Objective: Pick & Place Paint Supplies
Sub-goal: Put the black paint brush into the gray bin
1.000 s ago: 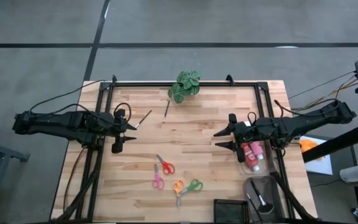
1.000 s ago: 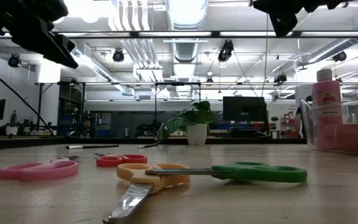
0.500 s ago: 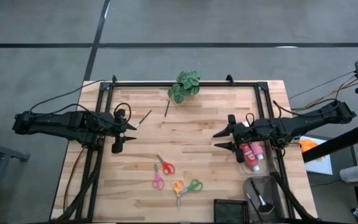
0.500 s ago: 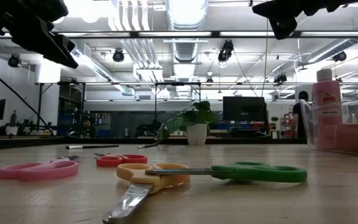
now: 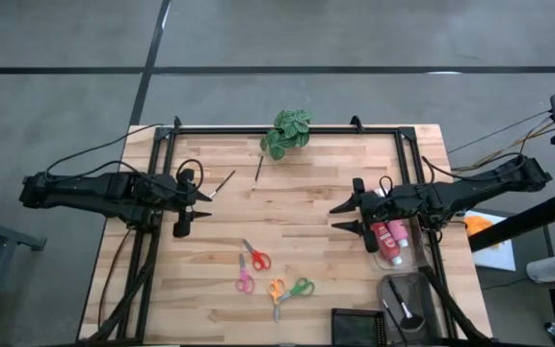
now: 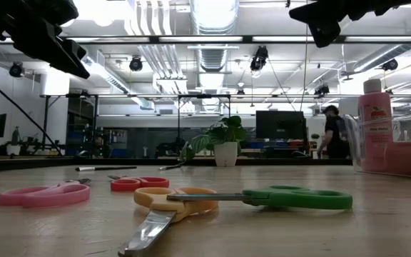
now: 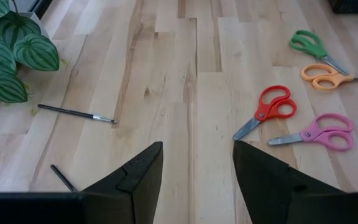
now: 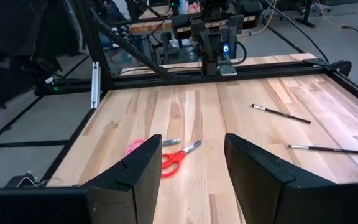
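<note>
High view, two brushes [image 5: 224, 182] near open left hand [image 5: 197, 209]

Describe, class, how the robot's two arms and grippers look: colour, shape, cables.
Both arms are matte black and slender. The left gripper and right gripper each end in two blunt, wedge-shaped black fingers. Thin black cables loop beside both wrists.

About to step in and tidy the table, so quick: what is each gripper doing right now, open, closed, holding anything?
Left gripper: open, holding nothing.
Right gripper: open, holding nothing.
</note>
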`<action>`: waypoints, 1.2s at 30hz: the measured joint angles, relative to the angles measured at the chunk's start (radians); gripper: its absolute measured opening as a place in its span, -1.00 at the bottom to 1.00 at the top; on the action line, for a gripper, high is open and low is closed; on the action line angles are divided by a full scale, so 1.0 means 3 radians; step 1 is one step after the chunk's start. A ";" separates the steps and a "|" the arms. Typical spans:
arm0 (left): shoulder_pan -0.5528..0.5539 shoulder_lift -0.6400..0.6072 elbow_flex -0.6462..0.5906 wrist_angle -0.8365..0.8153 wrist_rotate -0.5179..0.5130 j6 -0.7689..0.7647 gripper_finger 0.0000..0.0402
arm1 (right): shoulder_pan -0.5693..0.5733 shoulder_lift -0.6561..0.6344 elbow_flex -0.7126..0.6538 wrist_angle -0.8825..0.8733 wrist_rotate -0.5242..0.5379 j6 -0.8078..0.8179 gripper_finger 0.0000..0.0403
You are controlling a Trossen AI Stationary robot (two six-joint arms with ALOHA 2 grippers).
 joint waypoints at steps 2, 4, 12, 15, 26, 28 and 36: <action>0.0000 -0.0001 0.0000 -0.0001 0.0000 -0.0001 -0.02 | 0.0000 0.0000 0.0000 0.0000 0.0000 0.0000 -0.15; -0.0001 0.0000 0.0000 -0.0001 0.0001 -0.0001 -0.02 | 0.0000 0.0000 0.0000 -0.0001 0.0000 0.0000 -0.15; 0.0073 0.0014 0.0035 0.0320 -0.0025 -0.1138 -0.02 | 0.0000 0.0000 0.0000 -0.0001 0.0000 0.0000 -0.15; 0.0170 0.0144 0.0142 0.0306 -0.0010 -0.1048 -0.02 | 0.0001 0.0000 0.0000 -0.0004 0.0000 0.0000 -0.15; 0.1196 0.1381 0.0691 -0.0186 0.0315 -0.1325 -0.02 | 0.0001 0.0000 0.0000 -0.0023 0.0000 0.0000 -0.15; 0.1378 0.1571 0.0703 -0.0201 0.0326 -0.1380 -0.02 | 0.0000 0.0000 0.0000 -0.0023 0.0000 0.0000 -0.15; 0.1873 0.2288 0.0707 -0.0154 0.0329 -0.1071 -0.02 | 0.0001 0.0000 0.0000 -0.0022 0.0000 0.0000 -0.15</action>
